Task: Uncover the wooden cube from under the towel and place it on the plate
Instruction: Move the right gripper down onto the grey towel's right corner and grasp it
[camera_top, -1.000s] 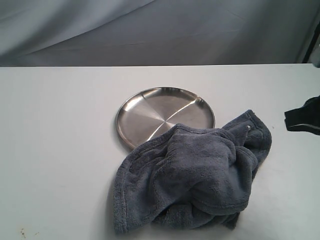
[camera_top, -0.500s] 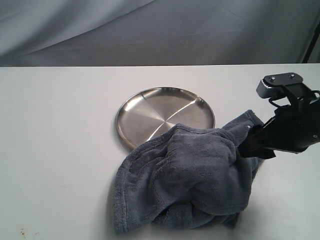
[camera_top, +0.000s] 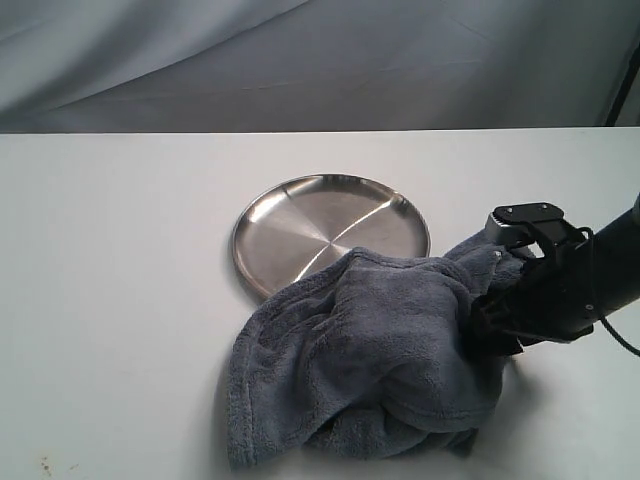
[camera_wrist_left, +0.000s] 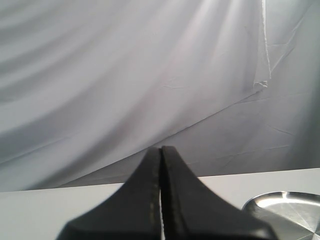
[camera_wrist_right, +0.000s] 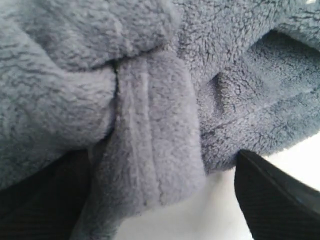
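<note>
Left gripper (camera_wrist_left: 161, 200) is clenched on nothing, aimed at the grey backdrop (camera_wrist_left: 125, 75) beyond the desk's (camera_top: 120, 250) back edge. Plate (camera_top: 320, 225) lies mid-desk. The towel (camera_top: 370, 360), heaped toward the front edge, overlaps its near rim, with its long axis running front-left to back-right. Cube hidden. Right gripper (camera_top: 488, 335) is spread wide, its 2 fingers (camera_wrist_right: 280, 200) straddling a towel fold.

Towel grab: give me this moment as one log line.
right pincer: open, astride towel fold | left pincer: shut | wooden cube: not visible | plate: rim partly under towel
</note>
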